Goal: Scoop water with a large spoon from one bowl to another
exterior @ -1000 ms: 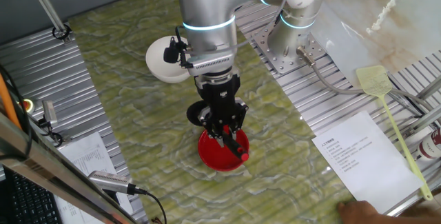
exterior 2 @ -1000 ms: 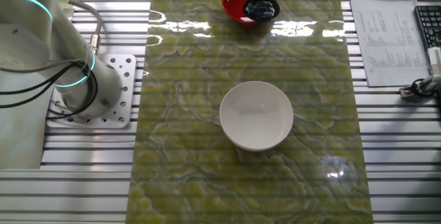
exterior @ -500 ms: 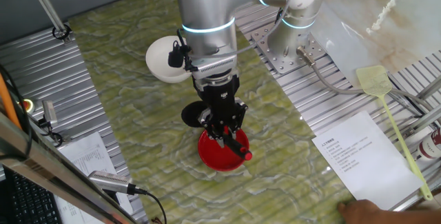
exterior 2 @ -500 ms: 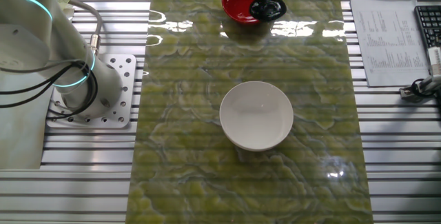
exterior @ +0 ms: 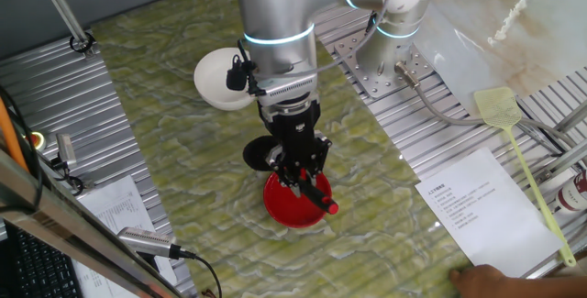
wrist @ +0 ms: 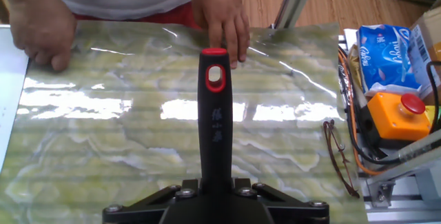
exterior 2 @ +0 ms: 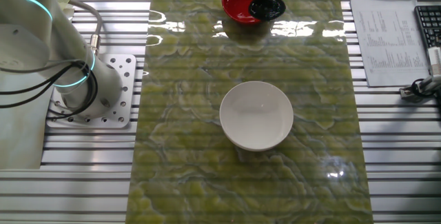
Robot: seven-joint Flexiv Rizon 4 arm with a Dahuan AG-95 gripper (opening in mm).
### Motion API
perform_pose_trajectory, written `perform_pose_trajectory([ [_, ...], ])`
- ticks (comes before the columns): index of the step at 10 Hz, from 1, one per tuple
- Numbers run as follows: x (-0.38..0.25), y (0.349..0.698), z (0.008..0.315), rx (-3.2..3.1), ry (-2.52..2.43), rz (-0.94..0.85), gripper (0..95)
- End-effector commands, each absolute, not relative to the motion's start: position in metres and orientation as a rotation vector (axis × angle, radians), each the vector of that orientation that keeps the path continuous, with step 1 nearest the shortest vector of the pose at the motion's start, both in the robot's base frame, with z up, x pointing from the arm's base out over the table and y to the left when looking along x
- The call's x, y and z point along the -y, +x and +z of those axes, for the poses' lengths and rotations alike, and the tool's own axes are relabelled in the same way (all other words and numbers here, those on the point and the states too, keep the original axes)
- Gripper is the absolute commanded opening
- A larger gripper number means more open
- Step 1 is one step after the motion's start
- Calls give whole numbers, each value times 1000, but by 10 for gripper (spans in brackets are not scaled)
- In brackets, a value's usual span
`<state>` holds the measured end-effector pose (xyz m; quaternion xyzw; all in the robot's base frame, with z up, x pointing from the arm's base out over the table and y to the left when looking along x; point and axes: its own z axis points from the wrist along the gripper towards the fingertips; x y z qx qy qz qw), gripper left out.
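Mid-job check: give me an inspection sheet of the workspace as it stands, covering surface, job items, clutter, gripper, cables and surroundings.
Surface: green marbled mat on a ribbed metal table, glossy with glare.
Ladle: scoop overlaps the red bowl's rim on the side toward the white bowl; handle runs up into the gripper, red tip free.
Red bowl: upright at the mat's end.
White bowl: upright mid-mat, apart from the red bowl; water level cannot be told.
Clutter: printed sheet, yellow fly swatter.
Gripper: shut on the ladle handle, above the red bowl.
Cables: grey hose by the arm base.
Surroundings: a person's hands rest on the mat's far edge; orange box with red button.
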<state>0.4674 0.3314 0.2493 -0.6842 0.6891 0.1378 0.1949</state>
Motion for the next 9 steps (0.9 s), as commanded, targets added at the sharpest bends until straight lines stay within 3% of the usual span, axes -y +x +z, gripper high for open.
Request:
perform_pose_trajectory([
  [1,-339,466,248,-1955,-1899,391,0],
  [9,-365,460,242,-2018,-1849,403,0],
])
